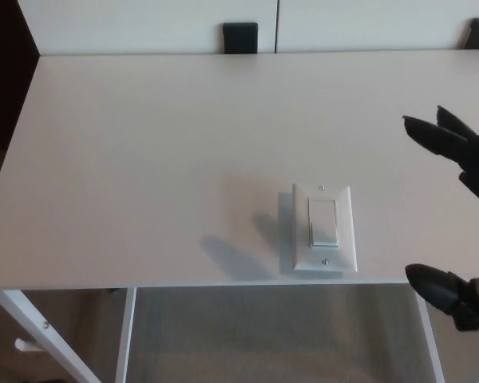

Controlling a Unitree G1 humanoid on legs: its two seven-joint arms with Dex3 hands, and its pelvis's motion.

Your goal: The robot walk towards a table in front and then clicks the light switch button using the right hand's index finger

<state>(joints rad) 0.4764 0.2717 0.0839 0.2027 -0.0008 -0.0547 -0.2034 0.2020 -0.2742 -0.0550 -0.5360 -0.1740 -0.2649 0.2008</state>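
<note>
A white desk (pixel 144 159) is filling most of the head view, with one white leg (pixel 40 335) showing under its near left corner. At the far edge, two small black blocks are sitting against the pale wall panels behind. A soft shadow (pixel 231 255) is lying on the desk surface just left of the light switch (pixel 324 229), which is resting flat near the front edge, right of centre, its white rocker (pixel 322 222) sitting in the middle of the plate. Nothing is touching the switch. At the right edge the right hand (pixel 463 215) is hovering beside and apart from the switch, its black fingers (pixel 431 133) spread wide from the thumb (pixel 435 285) below and holding nothing.
</note>
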